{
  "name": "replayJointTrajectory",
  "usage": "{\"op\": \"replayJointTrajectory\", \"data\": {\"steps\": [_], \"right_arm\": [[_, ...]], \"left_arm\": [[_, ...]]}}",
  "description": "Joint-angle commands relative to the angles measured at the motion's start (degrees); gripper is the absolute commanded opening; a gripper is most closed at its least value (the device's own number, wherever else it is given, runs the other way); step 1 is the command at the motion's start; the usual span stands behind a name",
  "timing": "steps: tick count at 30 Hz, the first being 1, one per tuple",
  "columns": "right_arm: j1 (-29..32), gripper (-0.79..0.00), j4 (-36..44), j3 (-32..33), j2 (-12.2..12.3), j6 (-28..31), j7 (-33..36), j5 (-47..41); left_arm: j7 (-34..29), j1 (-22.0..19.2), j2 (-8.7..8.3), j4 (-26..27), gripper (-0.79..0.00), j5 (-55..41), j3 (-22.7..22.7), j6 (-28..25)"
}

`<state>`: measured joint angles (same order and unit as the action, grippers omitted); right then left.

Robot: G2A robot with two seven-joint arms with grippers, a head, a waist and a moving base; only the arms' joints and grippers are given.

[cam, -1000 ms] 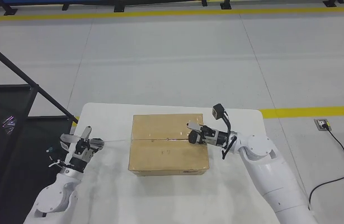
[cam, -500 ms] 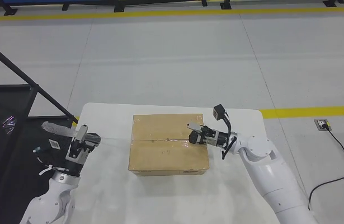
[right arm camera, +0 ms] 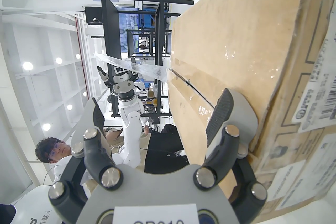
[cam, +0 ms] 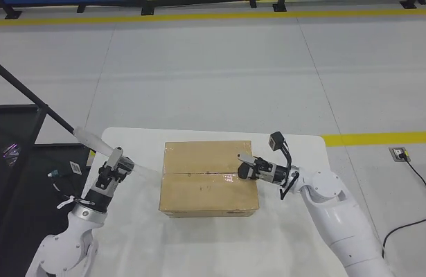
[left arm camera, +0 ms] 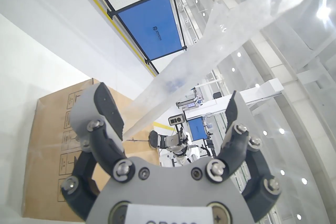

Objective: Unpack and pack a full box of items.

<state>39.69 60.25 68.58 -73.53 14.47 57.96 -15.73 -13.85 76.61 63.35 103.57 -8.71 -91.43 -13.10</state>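
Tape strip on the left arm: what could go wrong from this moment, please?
1. The tape touches one finger of the open left gripper; it may stay stuck instead of dropping.
2. Its thin end seems joined to the box, and the open right gripper at the box edge grips nothing, so a pull might drag the box.

The box (cam: 208, 178) stands in the middle of the table (cam: 136, 235), a bit nearer to the far edge. The left gripper (cam: 122, 162) is beside it on the left, apart from it, above the table. A tape strip (cam: 93, 140) goes from the seam (cam: 199, 173) on the box top, past this gripper, up and out over the far left corner. The right gripper (cam: 242, 167) is over the right end of the seam, one finger against the box top
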Motion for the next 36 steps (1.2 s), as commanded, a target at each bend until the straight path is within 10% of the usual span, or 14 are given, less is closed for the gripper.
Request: {"op": "replayJointTrajectory", "data": {"steps": [1, 17, 36], "right_arm": [[0.31, 0.0, 0.24, 0.26, 0.13, 0.12, 0.07, -0.11], [3.24, 0.0, 3.22, 2.03, 1.24, 0.24, -0.38, -0.47], [1.99, 0.0, 1.98, 1.02, 1.49, -0.29, -0.66, -1.37]], "left_arm": [[-0.19, -0.66, 0.06, -0.05, 0.0, 1.16, 0.76, 0.69], [-1.94, -9.96, 0.91, -7.38, 0.0, 5.6, 7.25, 5.8], [-7.34, -10.66, 1.12, -25.64, 0.0, 0.2, 5.49, 3.63]]}}
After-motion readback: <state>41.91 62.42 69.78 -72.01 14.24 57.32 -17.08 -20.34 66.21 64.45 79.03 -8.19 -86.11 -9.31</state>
